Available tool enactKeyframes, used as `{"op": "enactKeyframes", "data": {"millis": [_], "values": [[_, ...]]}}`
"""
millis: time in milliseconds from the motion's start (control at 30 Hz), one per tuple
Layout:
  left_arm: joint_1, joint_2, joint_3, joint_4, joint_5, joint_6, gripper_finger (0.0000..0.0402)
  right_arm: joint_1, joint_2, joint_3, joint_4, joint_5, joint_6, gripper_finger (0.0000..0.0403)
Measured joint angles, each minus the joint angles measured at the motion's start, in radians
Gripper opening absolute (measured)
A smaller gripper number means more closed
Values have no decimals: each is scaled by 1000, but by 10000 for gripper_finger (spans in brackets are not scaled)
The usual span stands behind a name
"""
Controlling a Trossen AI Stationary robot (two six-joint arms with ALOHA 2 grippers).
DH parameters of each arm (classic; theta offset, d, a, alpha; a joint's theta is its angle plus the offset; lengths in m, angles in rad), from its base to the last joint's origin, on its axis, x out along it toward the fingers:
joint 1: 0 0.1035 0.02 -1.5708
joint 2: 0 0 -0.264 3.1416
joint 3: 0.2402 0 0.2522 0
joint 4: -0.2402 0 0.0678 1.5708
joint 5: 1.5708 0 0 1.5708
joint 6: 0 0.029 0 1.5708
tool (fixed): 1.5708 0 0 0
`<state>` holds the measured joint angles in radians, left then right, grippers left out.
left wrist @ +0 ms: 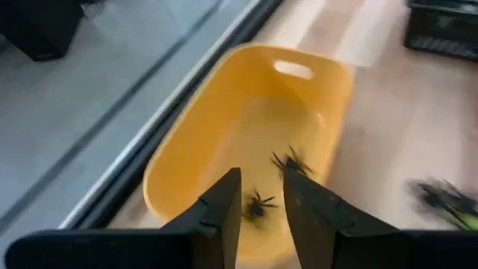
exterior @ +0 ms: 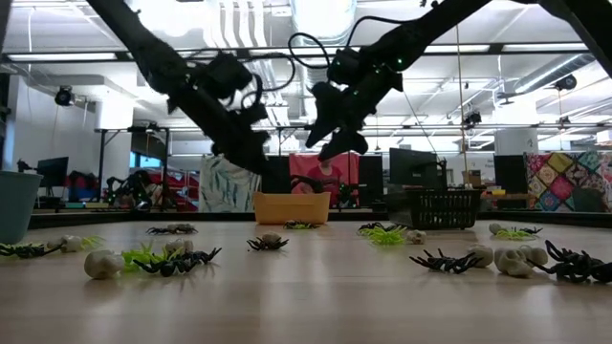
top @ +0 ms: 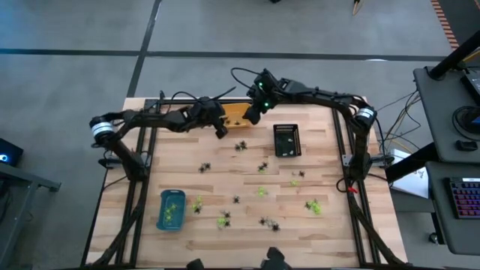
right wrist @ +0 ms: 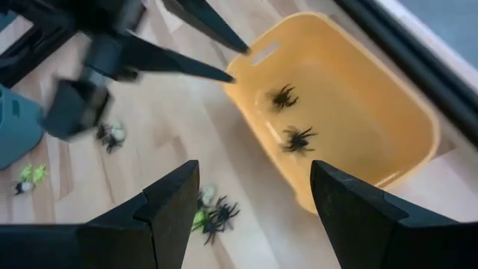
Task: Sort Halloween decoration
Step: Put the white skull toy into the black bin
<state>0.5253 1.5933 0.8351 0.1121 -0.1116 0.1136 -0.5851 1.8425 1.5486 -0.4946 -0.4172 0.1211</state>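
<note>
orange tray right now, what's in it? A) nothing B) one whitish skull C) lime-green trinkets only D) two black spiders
D: the right wrist view shows two black spiders lying on the floor of the orange tray, with nothing green or whitish beside them; the left wrist view shows the same pair inside it.

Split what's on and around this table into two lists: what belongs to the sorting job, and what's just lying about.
Job:
black spiders in the orange tray
loose spiders, lime-green trinkets and whitish trinkets on the table
blue tray
black tray
left tool, right tool, both at the orange tray

Lying about:
keyboard
monitors in the room behind
</note>
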Motion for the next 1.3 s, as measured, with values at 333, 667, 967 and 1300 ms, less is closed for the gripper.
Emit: {"op": "enactKeyframes", "data": {"millis": [333, 667, 967, 1300], "values": [[-167, -293, -15, -489, 18, -198, 91, 109, -34, 0, -76, 7, -11, 247], [-423, -341, -124, -534, 21, -484, 91, 268, -44, 0, -234, 177, -29, 247], [-476, -310, -132, -651, -116, -638, 91, 343, -48, 0, -260, 186, -44, 247], [-500, -302, -255, -518, -119, -371, 91, 368, -75, -7, -436, 185, -81, 247]]}}
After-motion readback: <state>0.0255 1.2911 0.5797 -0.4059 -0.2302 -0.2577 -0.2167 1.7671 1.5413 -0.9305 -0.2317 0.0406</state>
